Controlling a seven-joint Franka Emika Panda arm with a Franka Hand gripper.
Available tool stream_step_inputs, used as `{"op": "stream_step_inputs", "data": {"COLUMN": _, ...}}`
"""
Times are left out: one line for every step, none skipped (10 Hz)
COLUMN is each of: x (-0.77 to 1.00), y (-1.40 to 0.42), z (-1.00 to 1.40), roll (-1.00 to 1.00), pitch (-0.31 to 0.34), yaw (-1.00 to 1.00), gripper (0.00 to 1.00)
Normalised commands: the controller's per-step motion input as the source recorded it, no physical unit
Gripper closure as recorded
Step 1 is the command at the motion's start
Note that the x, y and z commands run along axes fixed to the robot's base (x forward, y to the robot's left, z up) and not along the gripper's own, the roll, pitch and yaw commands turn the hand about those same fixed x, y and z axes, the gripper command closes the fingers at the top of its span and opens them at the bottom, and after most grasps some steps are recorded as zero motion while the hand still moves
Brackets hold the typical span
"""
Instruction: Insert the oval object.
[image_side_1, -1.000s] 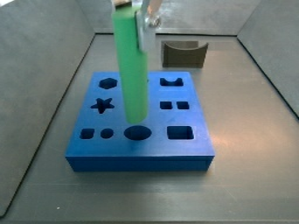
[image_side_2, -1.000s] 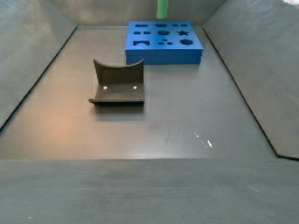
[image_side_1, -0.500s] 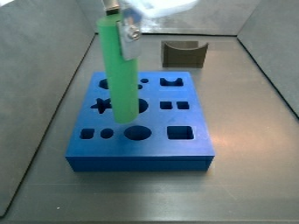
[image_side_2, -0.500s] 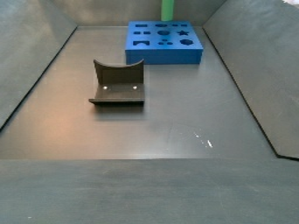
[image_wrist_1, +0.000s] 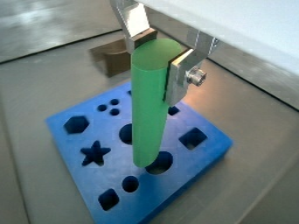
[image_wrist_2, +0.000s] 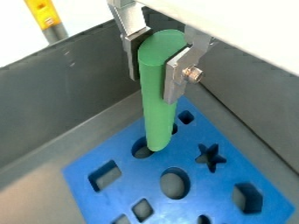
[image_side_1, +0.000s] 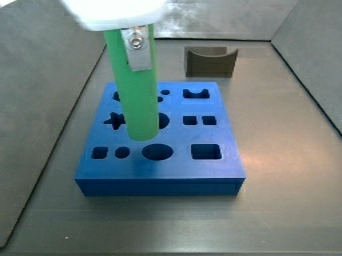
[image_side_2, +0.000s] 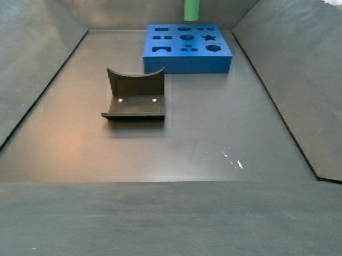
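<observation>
The gripper (image_wrist_1: 160, 54) is clamped on the top of the oval object (image_wrist_1: 151, 105), a green peg hanging upright above the blue block (image_side_1: 160, 168), its lower end over the block's holes, in both wrist views. The block sits on a dull grey metal floor (image_side_2: 187, 140) enclosed by grey walls. In a side view the dark fixture (image_side_2: 134, 96) stands on that floor, well apart from the block.

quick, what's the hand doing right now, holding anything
Hand: shut on the oval object, holding the green peg upright by its top end above the blue block.
</observation>
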Motion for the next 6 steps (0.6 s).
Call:
{"op": "stream_step_inputs", "data": {"x": 0.0, "y": 0.0, "z": 0.0, "roll": 0.02, "pitch": 0.0, "yaw": -1.0, "gripper": 1.0}}
{"op": "stream_step_inputs", "data": {"x": 0.0, "y": -0.02, "z": -0.41, "roll": 0.0, "pitch": 0.0, "yaw": -1.0, "gripper": 1.0}}
{"op": "stream_step_inputs", "data": {"x": 0.0, "y": -0.11, "z": -0.28, "roll": -0.11, "pitch": -0.033, "yaw": -0.87, "gripper": 1.0}}
{"op": "stream_step_inputs", "data": {"x": 0.15, "y": -0.06, "z": -0.05, "roll": -0.09, "pitch": 0.026, "yaw": -0.21, "gripper": 1.0}}
{"op": "stream_step_inputs", "data": {"x": 0.03, "y": 0.0, "z": 0.0, "roll": 0.0, "pitch": 0.0, "yaw": 0.0, "gripper": 1.0}}
{"op": "stream_step_inputs", "data": {"x": 0.28, "y": -0.02, "z": -0.13, "roll": 0.0, "pitch": 0.0, "yaw": -0.21, "gripper": 1.0}}
